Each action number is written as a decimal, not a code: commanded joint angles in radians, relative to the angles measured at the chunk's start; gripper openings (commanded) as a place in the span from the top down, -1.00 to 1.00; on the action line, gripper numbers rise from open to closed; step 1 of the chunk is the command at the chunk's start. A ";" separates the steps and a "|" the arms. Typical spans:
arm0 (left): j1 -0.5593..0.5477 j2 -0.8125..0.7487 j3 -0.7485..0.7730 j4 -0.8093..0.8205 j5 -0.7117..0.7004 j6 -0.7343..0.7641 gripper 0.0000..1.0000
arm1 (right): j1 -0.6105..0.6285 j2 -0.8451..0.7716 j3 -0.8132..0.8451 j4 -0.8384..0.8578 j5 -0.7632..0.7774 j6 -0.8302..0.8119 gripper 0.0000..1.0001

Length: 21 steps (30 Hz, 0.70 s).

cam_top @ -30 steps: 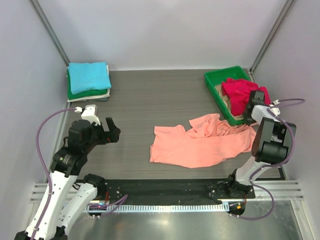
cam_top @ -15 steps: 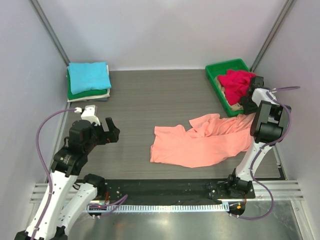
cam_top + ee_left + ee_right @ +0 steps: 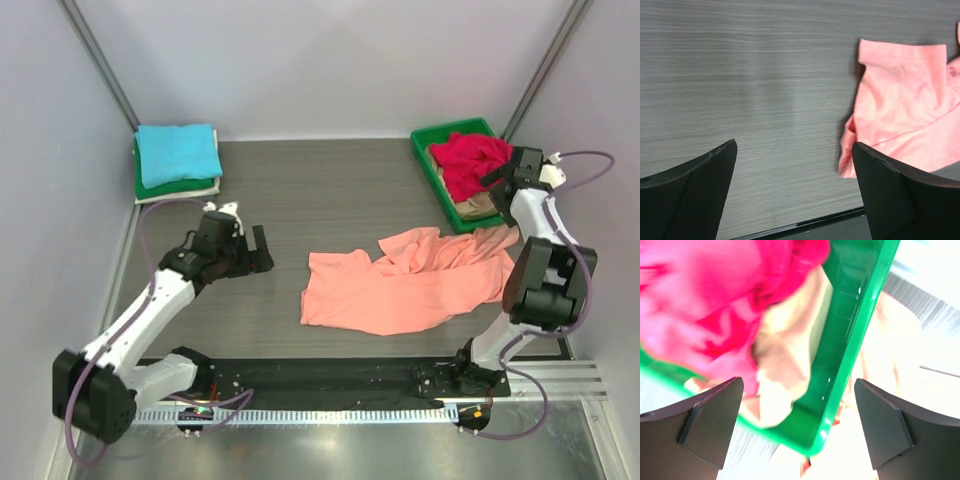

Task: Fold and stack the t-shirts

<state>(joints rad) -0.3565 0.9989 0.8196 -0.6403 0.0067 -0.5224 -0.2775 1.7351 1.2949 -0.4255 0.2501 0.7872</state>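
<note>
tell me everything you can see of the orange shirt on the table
The salmon-orange t-shirt is soft plain cloth, lying unfolded and crumpled on the dark wood-grain table, right of centre. Its left part lies flat, a sleeve hem showing; the right part is bunched, reaching toward the green tray. Nothing grips it.

The salmon shirt (image 3: 400,285) is plain salmon-orange, no print. In the stack, the turquoise shirt (image 3: 177,153) sits over a green shirt (image 3: 160,187) and a white shirt (image 3: 180,195). The tray (image 3: 423,160) is bright green — red shirt (image 3: 470,160) and beige shirt (image 3: 478,207) inside. The table (image 3: 300,190) is dark grey, finely streaked.
</note>
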 commanded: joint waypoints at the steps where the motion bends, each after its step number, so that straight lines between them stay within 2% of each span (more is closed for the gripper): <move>1: -0.108 0.133 0.010 0.227 0.044 -0.120 -0.95 | 0.004 -0.175 -0.055 0.036 0.023 -0.121 -0.99; 6: -0.156 0.427 0.093 0.384 0.114 -0.198 -0.88 | 0.089 -0.327 -0.144 0.073 -0.075 -0.213 -1.00; 7: -0.160 0.520 0.104 0.407 0.124 -0.220 -0.82 | 0.162 -0.341 -0.151 0.073 -0.066 -0.230 -0.99; 10: -0.193 0.665 0.145 0.496 0.136 -0.272 -0.74 | 0.277 -0.368 -0.140 0.042 -0.043 -0.259 -0.99; 15: -0.249 0.823 0.220 0.544 0.111 -0.310 -0.69 | 0.386 -0.378 -0.138 0.016 -0.060 -0.250 -0.98; 18: -0.259 0.879 0.230 0.577 0.116 -0.335 -0.58 | 0.417 -0.376 -0.161 0.014 -0.067 -0.258 -0.97; 21: -0.262 0.899 0.228 0.597 0.145 -0.341 -0.29 | 0.435 -0.375 -0.192 0.016 -0.066 -0.266 -0.97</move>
<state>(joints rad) -0.6128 1.8473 1.0637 -0.0460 0.1326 -0.8383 0.1432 1.3895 1.1217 -0.4068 0.1802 0.5488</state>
